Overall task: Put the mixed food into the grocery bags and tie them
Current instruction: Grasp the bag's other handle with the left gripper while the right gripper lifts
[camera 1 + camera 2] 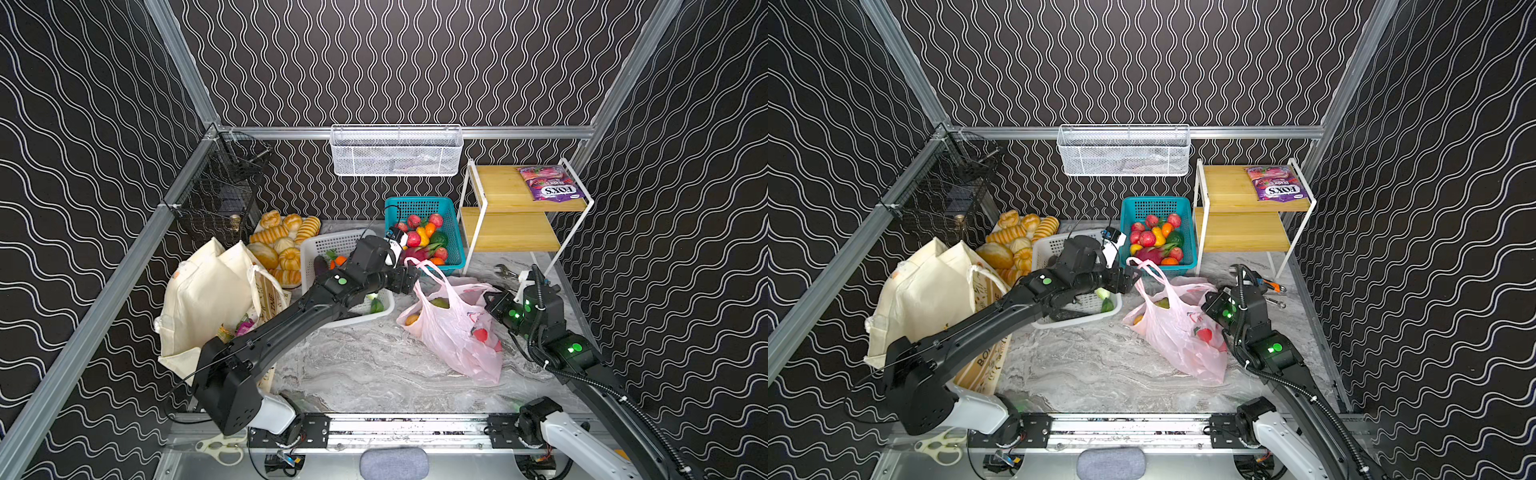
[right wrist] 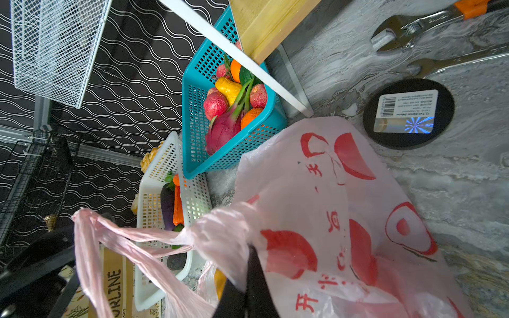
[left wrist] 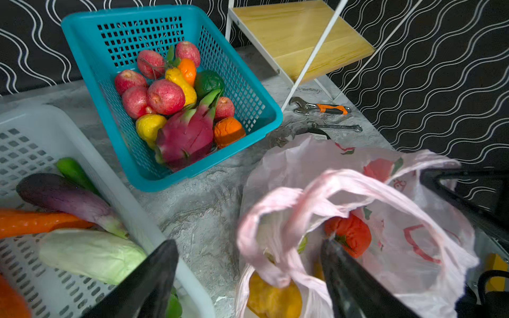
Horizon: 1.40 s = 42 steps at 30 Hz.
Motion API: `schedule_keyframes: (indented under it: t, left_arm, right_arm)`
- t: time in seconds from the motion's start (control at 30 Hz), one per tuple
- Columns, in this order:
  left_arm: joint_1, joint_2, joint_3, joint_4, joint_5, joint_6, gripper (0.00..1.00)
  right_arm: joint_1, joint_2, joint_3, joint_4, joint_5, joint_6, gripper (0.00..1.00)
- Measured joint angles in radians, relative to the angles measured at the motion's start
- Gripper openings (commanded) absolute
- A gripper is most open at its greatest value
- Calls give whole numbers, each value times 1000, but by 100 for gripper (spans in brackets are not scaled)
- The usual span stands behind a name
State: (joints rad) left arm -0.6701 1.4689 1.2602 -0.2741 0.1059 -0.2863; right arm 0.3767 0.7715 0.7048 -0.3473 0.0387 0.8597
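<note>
Bare marble bench (image 1: 365, 365) lies open across the front and middle. The pink bag (image 1: 453, 332) sprawls at right-centre. Behind it, a white basket (image 1: 320, 245) and a teal basket (image 1: 415, 204) stand close together. A tote (image 1: 199, 299) blocks the left; a shelf (image 1: 507, 187) fills the right rear corner.

left pincer (image 1: 415, 277) at pink bag (image 1: 451, 338) handle | right pincer (image 1: 489, 297) touching its side | cream tote (image 1: 203, 291) left

Pink plastic bag (image 1: 453, 332) lies open, handles raised, red tomato (image 3: 348, 234) inside. Cream canvas tote (image 1: 203, 299) slumps at left.
</note>
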Motion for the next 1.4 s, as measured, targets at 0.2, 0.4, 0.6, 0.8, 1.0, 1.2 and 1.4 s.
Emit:
schedule_keyframes:
  t: [0.2,0.4,0.6,0.8,1.0,1.2,1.4]
  left_arm:
    - [73,77,15,50,246,0,68]
    - [94,135,52,100,460,-3,30]
    - [94,60,42,105,528,-2,0]
    - [87,-34,72,66,558,-26,0]
    - [3,-70,259,-97,547,-52,0]
    - [-39,-71,437,-303,430,-122,0]
    - [-69,1,629,-487,366,-191,0]
  right_arm:
    - [-2,-3,0,1,-8,0,0]
    - [-3,10,0,2,-15,-4,0]
    - [-3,19,10,2,-23,-15,0]
    - [-3,51,49,5,-77,-68,20]
    - [-3,77,153,-14,-145,-173,61]
    - [-3,58,277,-60,-111,-304,80]
    - [-4,-14,304,4,-280,-483,80]
